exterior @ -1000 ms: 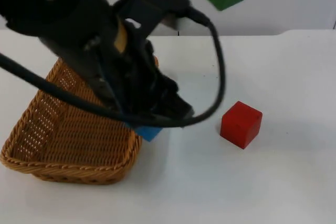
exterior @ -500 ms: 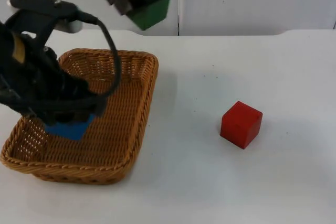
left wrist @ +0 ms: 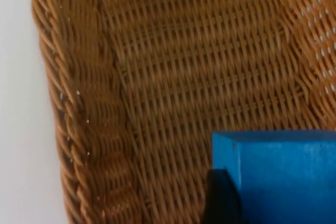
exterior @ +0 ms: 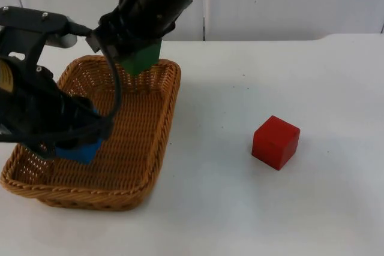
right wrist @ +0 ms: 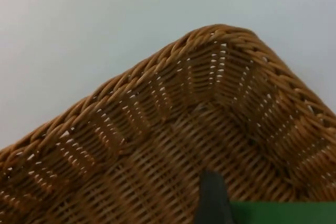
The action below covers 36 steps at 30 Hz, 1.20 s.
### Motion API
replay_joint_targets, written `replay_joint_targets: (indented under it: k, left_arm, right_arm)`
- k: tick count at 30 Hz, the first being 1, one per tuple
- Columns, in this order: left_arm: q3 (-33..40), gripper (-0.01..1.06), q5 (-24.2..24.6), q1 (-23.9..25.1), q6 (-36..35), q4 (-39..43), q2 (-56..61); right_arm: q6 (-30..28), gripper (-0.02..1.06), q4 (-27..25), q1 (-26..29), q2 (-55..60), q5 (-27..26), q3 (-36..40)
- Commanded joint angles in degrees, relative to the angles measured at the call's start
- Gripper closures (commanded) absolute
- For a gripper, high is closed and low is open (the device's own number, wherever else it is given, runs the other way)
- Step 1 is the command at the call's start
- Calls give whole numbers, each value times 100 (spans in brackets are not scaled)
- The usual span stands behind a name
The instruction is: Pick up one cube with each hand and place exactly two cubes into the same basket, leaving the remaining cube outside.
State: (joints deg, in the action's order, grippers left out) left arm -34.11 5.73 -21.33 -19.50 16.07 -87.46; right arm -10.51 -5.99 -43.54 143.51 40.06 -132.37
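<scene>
Wicker basket [exterior: 157, 129] at frame left sat under my left end effector [exterior: 75, 142] gripping the blue cube [exterior: 81, 151] and my right end effector [exterior: 135, 49] gripping the green cube [exterior: 141, 59]; the red cube [exterior: 275, 142] lay right of centre on the worktop [exterior: 252, 208].

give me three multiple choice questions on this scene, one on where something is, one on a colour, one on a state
1. Where is the red cube?
A. on the white table, right of the wicker basket
B. inside the wicker basket
C. held by the right tool

2. What colour is the cube in the right tool?
A. yellow
B. green
C. red

3. What state is the left tool in?
A. open above the table
B. shut on the blue cube over the basket
C. resting empty on the basket rim

Answers:
1. A: the red cube sits alone on the table, apart from the wicker basket.
2. B: the green cube hangs in that tool over the basket's far end.
3. B: the blue cube is clamped beside a black fingertip, with the basket weave below.
</scene>
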Motion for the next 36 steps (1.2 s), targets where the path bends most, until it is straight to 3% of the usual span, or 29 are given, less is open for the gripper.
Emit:
replay_joint_targets:
  k: [1, 23, 28, 33, 36]
  left_arm:
    - [25, 105, -204, 13, -66, -60, -17]
    - [25, 105, -760, 13, -24, -5, -980]
    - [25, 105, -772, 13, -24, -5, -980]
    - [25, 103, -772, 13, -24, -5, -980]
    - [25, 98, -772, 13, -24, -5, -980]
  right_arm:
    - [-26, 105, -70, -31, 14, -159, -53]
    - [-26, 103, -82, -31, 531, -279, -53]
    - [-26, 90, -82, -31, 657, -218, -53]
    - [-26, 61, -82, -31, 682, -194, -53]
    - [-26, 54, -82, -31, 682, -194, -53]
